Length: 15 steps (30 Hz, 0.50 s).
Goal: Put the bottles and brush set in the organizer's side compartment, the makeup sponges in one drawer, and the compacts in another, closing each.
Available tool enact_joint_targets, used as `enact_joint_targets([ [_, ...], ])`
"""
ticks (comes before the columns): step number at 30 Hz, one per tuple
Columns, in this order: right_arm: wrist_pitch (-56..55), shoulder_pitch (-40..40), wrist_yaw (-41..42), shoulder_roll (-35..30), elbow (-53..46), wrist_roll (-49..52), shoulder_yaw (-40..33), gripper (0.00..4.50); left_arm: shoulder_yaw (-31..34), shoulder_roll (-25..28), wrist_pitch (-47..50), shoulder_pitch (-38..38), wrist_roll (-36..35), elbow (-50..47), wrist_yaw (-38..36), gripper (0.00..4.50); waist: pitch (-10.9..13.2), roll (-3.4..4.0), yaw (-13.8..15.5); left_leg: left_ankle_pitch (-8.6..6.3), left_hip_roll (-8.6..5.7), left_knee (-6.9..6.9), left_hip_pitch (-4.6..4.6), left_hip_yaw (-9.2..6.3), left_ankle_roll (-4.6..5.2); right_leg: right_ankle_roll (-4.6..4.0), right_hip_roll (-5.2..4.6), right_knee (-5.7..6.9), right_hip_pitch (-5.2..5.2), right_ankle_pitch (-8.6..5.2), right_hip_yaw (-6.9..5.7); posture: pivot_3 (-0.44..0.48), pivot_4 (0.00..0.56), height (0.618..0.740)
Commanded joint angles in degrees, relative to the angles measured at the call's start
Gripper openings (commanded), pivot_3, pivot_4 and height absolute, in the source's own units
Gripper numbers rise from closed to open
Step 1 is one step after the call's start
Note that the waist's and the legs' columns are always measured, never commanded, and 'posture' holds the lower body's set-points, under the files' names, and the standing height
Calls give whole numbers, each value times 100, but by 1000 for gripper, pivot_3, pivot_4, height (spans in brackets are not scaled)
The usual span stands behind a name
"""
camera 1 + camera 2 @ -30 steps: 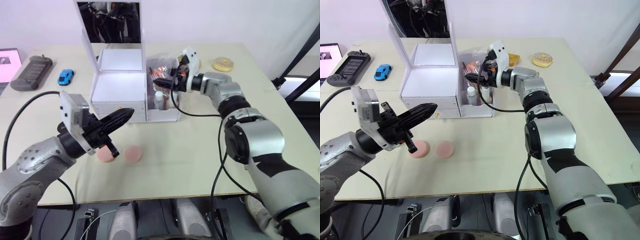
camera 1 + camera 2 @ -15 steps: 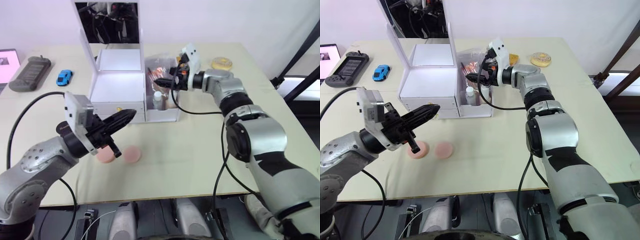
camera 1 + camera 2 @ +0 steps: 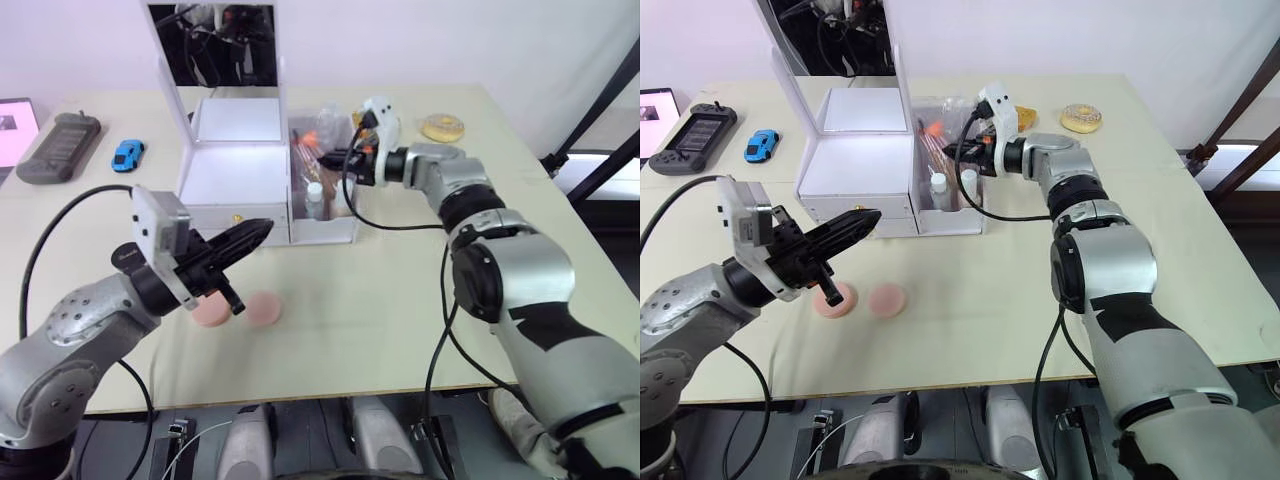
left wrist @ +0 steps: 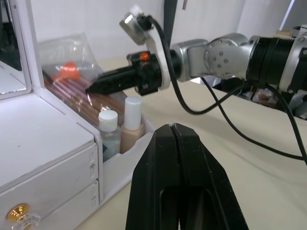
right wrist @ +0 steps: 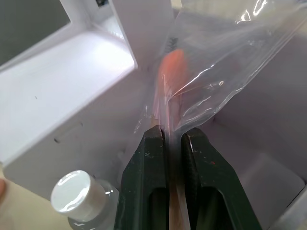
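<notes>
The brush set stands slanted in the organizer's side compartment, behind the two bottles standing at its front. The right gripper pinches the pouch's clear plastic between its fingers. Two makeup sponges lie on the table before the drawers, where the left gripper hovers, fingers pressed together on nothing

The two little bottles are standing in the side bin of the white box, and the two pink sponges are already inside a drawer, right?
Not quite. The two bottles do stand in the side bin of the white box, as the left wrist view shows. But the two pink sponges are not in a drawer: the right eye view shows them lying on the table in front of the box.
</notes>
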Motion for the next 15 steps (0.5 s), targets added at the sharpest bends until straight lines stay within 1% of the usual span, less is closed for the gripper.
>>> enact_joint_targets([
  [1,-266,-383,-161,-119,-216,364,-406,79,22,-19,-87,-86,27,-98,-28,0,0,0,-9,0,0,-1,0,0,0,0,0,0,0,0,0,0,150,738],
  [7,-520,-330,-321,-12,-150,272,-389,79,-2,-14,-70,-148,33,-68,-65,0,0,0,-39,0,0,0,-1,-1,0,0,0,-1,0,-1,0,0,150,738],
  [15,-912,-76,-504,140,-85,-53,-103,79,-3,-5,-54,-191,48,-53,-81,0,0,0,-123,0,0,-2,-1,-2,0,1,0,-1,0,0,0,0,150,738],
])
